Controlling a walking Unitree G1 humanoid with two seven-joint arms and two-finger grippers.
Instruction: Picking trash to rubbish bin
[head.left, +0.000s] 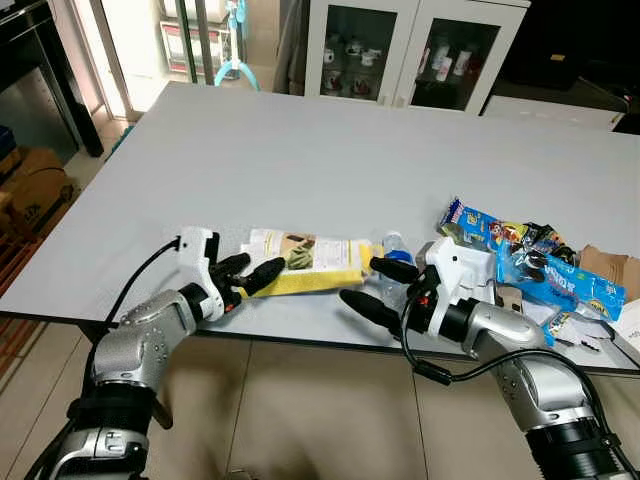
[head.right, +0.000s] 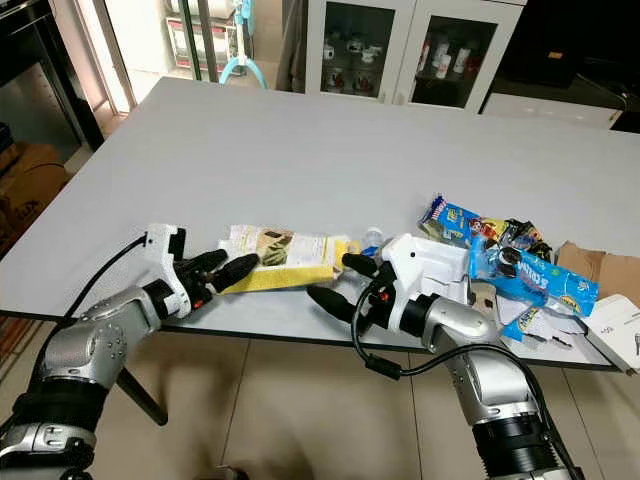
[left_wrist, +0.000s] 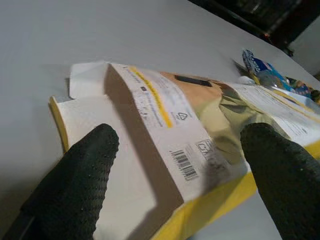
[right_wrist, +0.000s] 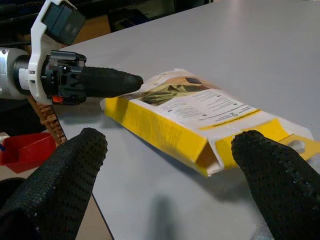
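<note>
Before me is a wide pale grey table (head.left: 330, 150). At its near edge lies a flattened yellow and white cardboard box (head.left: 305, 262). My left gripper (head.left: 250, 274) is at the box's 9 o'clock end, fingers spread, one tip touching its edge. My right gripper (head.left: 380, 288) waits released at the 3 o'clock end, beside a small clear plastic bottle (head.left: 396, 246). Blue snack wrappers (head.left: 545, 272) are piled further at 3 o'clock.

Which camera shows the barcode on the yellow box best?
The left wrist view: the barcode sits close and sharp on the yellow box, between the open left tool's fingers. The right wrist view shows the box's printed top and open end; both eye views show it small, with no barcode legible.
</note>
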